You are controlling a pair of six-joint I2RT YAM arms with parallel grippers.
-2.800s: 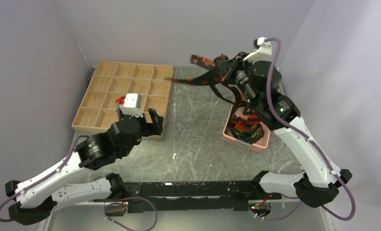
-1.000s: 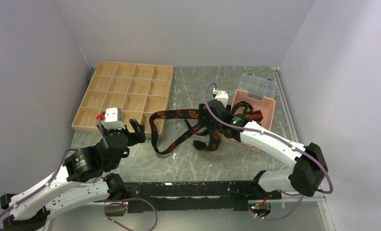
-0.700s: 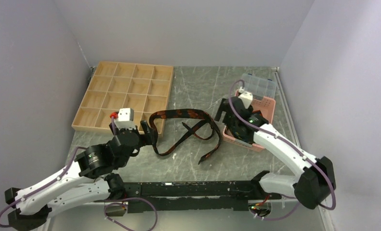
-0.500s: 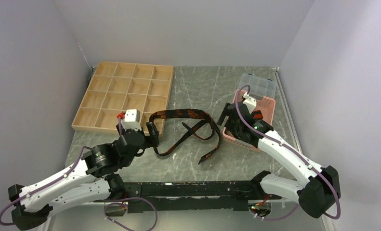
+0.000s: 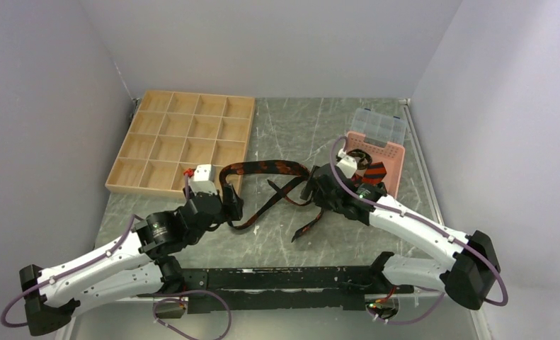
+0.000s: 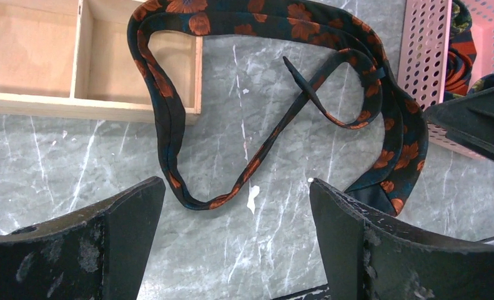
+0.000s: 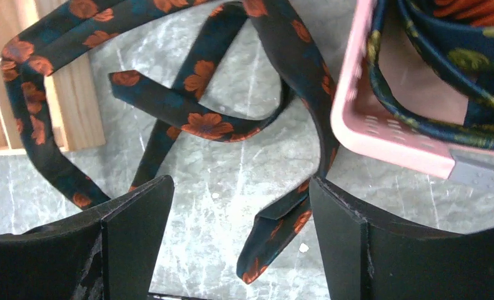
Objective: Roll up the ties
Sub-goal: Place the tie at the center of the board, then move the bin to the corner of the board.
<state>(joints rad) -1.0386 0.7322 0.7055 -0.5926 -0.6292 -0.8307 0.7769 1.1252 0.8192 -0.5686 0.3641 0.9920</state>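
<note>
A shallow wooden tray (image 5: 192, 95) of square compartments lies at the left on the grey marbled table (image 5: 291, 127). The left gripper (image 5: 231, 202) sits at the tray's near right corner, its scuffed black fingers (image 6: 125, 219) spread wide and holding nothing.

The floral tie (image 5: 263, 168) is limp dark fabric with orange flowers. It sprawls in crossing loops from that corner across the table to the pink basket (image 5: 397, 163). The left wrist view shows one loop of this tie (image 6: 197, 22) draped over the tray's corner compartment (image 6: 82, 37), and the round perforations in the basket's wall (image 6: 425, 50).

The right gripper (image 5: 312, 191) is beside the basket, its fingers (image 7: 132, 219) likewise apart and empty. Its camera shows the tie's broad end (image 7: 263, 250) flat on the stone by the smooth basket rim (image 7: 381, 134). It also shows more ties (image 7: 469, 59) coiled inside, one with yellow-green blotches. A clear lidded box (image 5: 379, 126) stands behind.
</note>
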